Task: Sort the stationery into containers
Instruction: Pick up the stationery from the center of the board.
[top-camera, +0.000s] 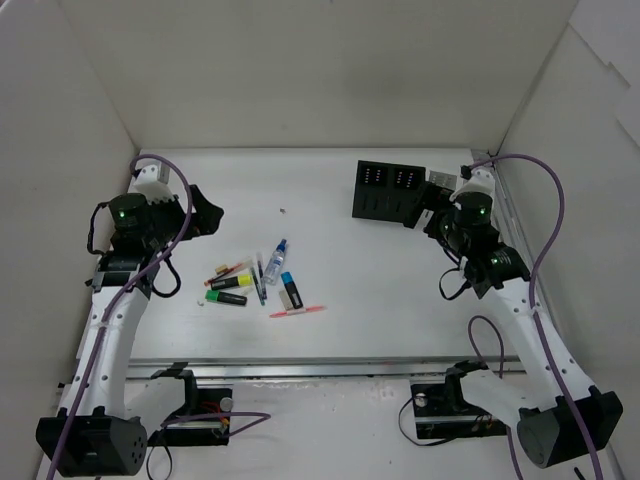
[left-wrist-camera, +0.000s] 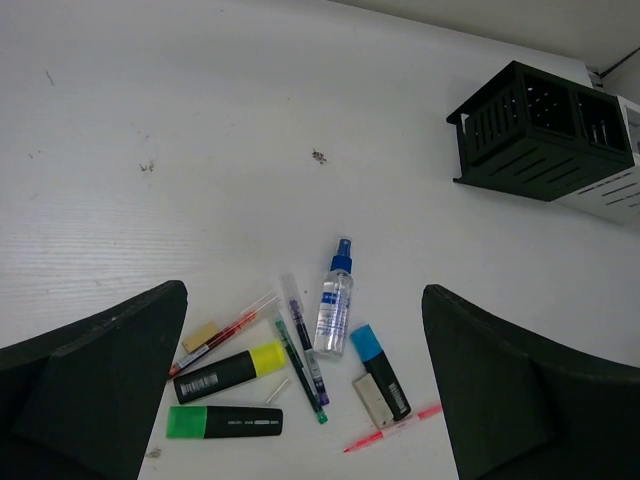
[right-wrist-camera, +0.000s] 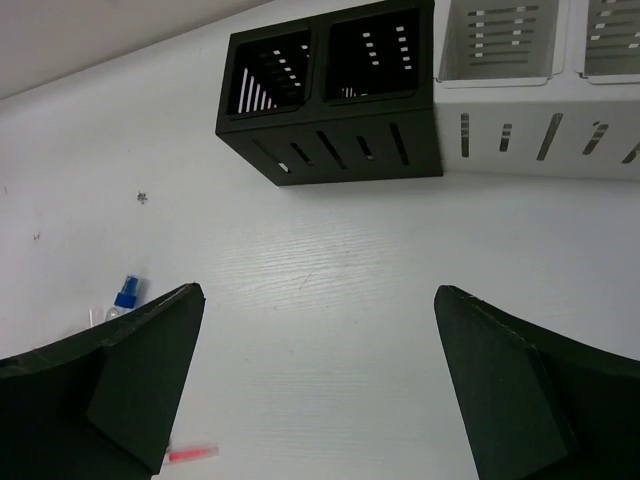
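**Pincers.** The left pincer (left-wrist-camera: 305, 292) has its jaws wide apart and holds nothing. It hangs above the left side of the white tabletop (top-camera: 330, 225). The right pincer (right-wrist-camera: 320, 291) also has its jaws wide apart and holds nothing. It hangs near the right edge, facing the containers.

**Stationery.** All items lie loose in one cluster, left of centre and toward the near edge:
- yellow-and-black highlighter (left-wrist-camera: 228, 371)
- green-and-black highlighter (left-wrist-camera: 225, 422), just beside the yellow one on its near-edge side
- clear spray bottle with blue cap (left-wrist-camera: 333, 302)
- two thin dark pens (left-wrist-camera: 302, 365), between the yellow-and-black highlighter and the bottle
- black block with blue end (left-wrist-camera: 380, 375)
- pale rectangular eraser (left-wrist-camera: 371, 402), touching the block
- thin pink-red pen (left-wrist-camera: 392, 428), at the cluster's near-edge side

**Containers.** The black two-compartment box with slotted walls (right-wrist-camera: 330, 150) stands near the far edge, right of centre. The white perforated boxes (right-wrist-camera: 520, 130) touch its right side, toward the far right corner.
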